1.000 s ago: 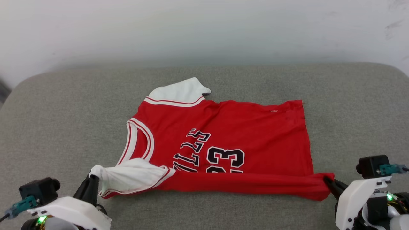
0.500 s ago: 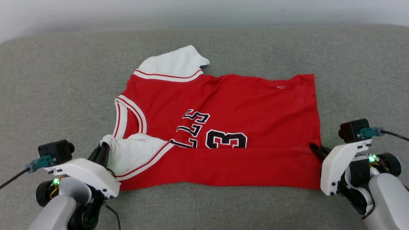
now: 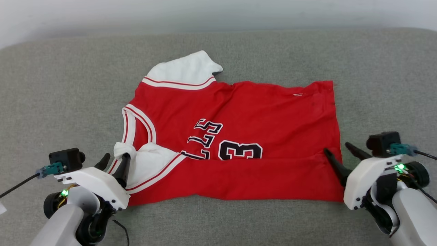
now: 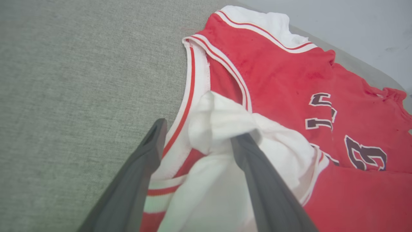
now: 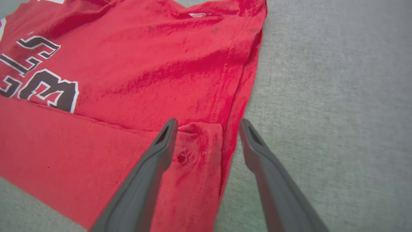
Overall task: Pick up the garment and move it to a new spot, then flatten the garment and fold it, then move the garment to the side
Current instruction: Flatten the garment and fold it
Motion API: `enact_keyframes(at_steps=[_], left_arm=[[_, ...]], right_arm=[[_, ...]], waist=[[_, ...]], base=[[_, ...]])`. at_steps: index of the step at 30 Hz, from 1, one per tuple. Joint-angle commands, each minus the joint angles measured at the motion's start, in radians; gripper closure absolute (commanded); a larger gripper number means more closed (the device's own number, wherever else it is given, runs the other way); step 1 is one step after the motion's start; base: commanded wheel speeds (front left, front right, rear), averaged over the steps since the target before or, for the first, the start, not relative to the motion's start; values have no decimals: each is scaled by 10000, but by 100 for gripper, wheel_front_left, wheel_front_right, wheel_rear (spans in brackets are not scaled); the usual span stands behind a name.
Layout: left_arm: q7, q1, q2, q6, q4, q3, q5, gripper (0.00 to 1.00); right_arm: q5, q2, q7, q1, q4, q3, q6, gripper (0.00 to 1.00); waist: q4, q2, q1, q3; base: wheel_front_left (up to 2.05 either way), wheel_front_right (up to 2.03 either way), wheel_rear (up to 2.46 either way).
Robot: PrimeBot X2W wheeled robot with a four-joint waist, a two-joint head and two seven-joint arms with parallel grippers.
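Lower left of head view: left gripper (image 3: 116, 158) w/ its two dark fingers spread apart, nothing pinched. The frame-left finger is over bare grey cushion (image 3: 61, 85). The frame-right finger's tip touches a bunched knob of the near white sleeve (image 3: 150, 164). Left wrist view agrees: left gripper (image 4: 199, 132) wide open, sleeve (image 4: 225, 129) bunched btwn the fingers and leaning on the frame-right one, striped neck trim running just beside the frame-left one.

Centre: shirt (image 3: 239, 116) lies spread on the cushion, neck toward frame left, hem toward frame right, the other white sleeve sticking out at its top edge. Its bottom strip of red fabric is folded up over the body and covers the lower part of the black letters and the number 23 (image 3: 240, 152).

Lower right: right gripper (image 3: 337, 148), fingers apart too, holding nothing. It straddles the hem edge at the folded corner. In right wrist view the right gripper (image 5: 208, 124) has its frame-left finger over the red shirt (image 5: 145, 64) and its frame-right finger over cushion (image 5: 338, 96), hem edge btwn them. Can't tell if the tips touch the fabric.
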State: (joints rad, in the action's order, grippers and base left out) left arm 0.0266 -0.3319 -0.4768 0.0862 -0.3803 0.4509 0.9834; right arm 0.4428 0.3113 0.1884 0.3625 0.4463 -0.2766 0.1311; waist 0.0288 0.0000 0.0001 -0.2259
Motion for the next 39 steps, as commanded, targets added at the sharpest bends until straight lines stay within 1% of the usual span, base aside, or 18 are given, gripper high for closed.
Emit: enact_keyframes(at_steps=[1, 3, 6, 11, 15, 18, 20, 22, 26, 28, 32, 34, 35, 36, 39], left_arm=[[-1, 40, -136, -66, -38, 4, 6, 0], [-98, 142, -271, -45, 23, 24, -19, 0], [-339, 310, -625, 11, 266, 32, -49, 0], [-1185, 512, -1447, 142, 1045, 57, 7, 0], [-2400, 673, -2328, 257, 1819, 171, 121, 0], [-3512, 850, -2973, 310, 2356, 347, 313, 0], [-4164, 1014, -3330, 382, 2609, 420, 511, 0], [-4726, 1215, -3565, 476, 2765, 464, 773, 0], [-5291, 1438, -3655, 625, 2774, 392, 1303, 0], [-5459, 1478, -3608, 585, 2654, 397, 1477, 0], [-5774, 1421, -3378, 454, 2327, 473, 1829, 0], [-6119, 1501, -3148, 367, 2072, 639, 2102, 0], [-6285, 1576, -2721, 273, 1684, 827, 2329, 78], [-6281, 1596, -2584, 211, 1547, 880, 2371, 100], [-6045, 1546, -2247, -40, 1247, 865, 2457, 100]], right_arm=[[-149, 153, -359, -231, -115, 25, -9, 0], [-255, 144, -880, -374, -319, 182, -7, 0], [-444, 70, -1522, -714, -655, 564, -7, 0], [-948, -365, -2260, -1407, -1636, 1494, -7, 0], [-1427, -843, -2313, -2008, -2608, 2054, -7, 0], [-1740, -1211, -2218, -2418, -3358, 2338, -7, 0], [-1932, -1468, -2153, -2633, -3822, 2434, -7, 0], [-2059, -1696, -2087, -2803, -4223, 2498, -7, 0], [-2190, -2001, -1964, -2997, -4717, 2476, -7, 0], [-2225, -2085, -1933, -2977, -4864, 2439, -7, 0], [-2258, -2168, -1893, -2864, -4995, 2438, -7, 0], [-2287, -2174, -1871, -2804, -5027, 2442, -7, 0], [-2290, -2153, -1814, -2776, -5057, 2481, -7, 0], [-2288, -2139, -1806, -2768, -5077, 2493, -7, 0], [-2244, -2073, -1690, -2801, -5114, 2552, -7, 0]], waist=[[27, 0, -1, 305], [60, 0, -1, 586], [151, 0, -1, 1041], [293, 0, -1, 1488], [467, 0, -1, 1604], [617, 0, -1, 1552], [748, 0, -1, 1461], [888, 0, -1, 1309], [1126, 0, -1, 902], [1237, 0, -1, 684], [1382, 0, -1, 387], [1429, 0, -1, 318], [1447, 0, -1, 279], [1438, 0, -1, 283], [1357, 0, -1, 361]], base=[[0, 0, 0], [0, 0, 0], [0, 0, 0], [0, 0, 0], [0, 0, 0], [0, 0, 0], [0, 0, 0], [0, 0, 0], [0, 0, 0], [0, 0, 0], [0, 0, 0], [0, 0, 0], [0, 0, 0], [0, 0, 0], [0, 0, 0]])
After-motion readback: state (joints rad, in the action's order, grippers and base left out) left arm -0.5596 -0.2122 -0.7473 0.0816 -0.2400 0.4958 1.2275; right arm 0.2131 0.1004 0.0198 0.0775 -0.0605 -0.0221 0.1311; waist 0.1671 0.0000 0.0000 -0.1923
